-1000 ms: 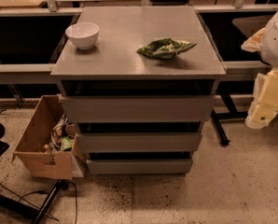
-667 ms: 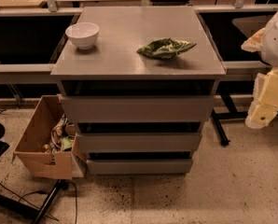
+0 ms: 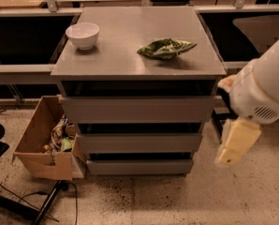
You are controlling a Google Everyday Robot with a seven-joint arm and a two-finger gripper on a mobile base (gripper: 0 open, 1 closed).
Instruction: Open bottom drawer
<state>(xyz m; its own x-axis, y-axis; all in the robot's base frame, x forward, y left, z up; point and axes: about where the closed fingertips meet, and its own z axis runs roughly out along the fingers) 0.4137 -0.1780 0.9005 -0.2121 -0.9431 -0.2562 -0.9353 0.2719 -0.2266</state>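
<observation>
The bottom drawer (image 3: 139, 167) sits shut at 6 o'clock on the cabinet, the slimmest of three grey fronts, under the middle drawer (image 3: 139, 143) and the top drawer (image 3: 138, 109). The jaws hang off the arm (image 3: 266, 86) at 3 o'clock of the cabinet, about level with the middle drawer, well apart from every front and holding nothing; they are fully open. The chief risk, as I judge it, is taking the wrong front: the jaws hang nearer the middle drawer's height, the three fronts look alike, and too short a drop would land them on the middle drawer. The second is the grip. The front is flat and has no handle, so the only purchase looks to be the dark gap along its top edge; a shallow hook there could slip off, and a clumsy one could jam under the middle drawer. A skewed pull from the 3 o'clock end might rack the wide, shallow drawer so that it binds. The box (image 3: 43, 146) stands just beside the cabinet at 9 o'clock, its flap close to the drawer's left end, and might snag it. A hard tug could jolt the bench (image 3: 130, 25) and shift the bowl (image 3: 82, 34) at 11 o'clock or the bag (image 3: 165, 48).
</observation>
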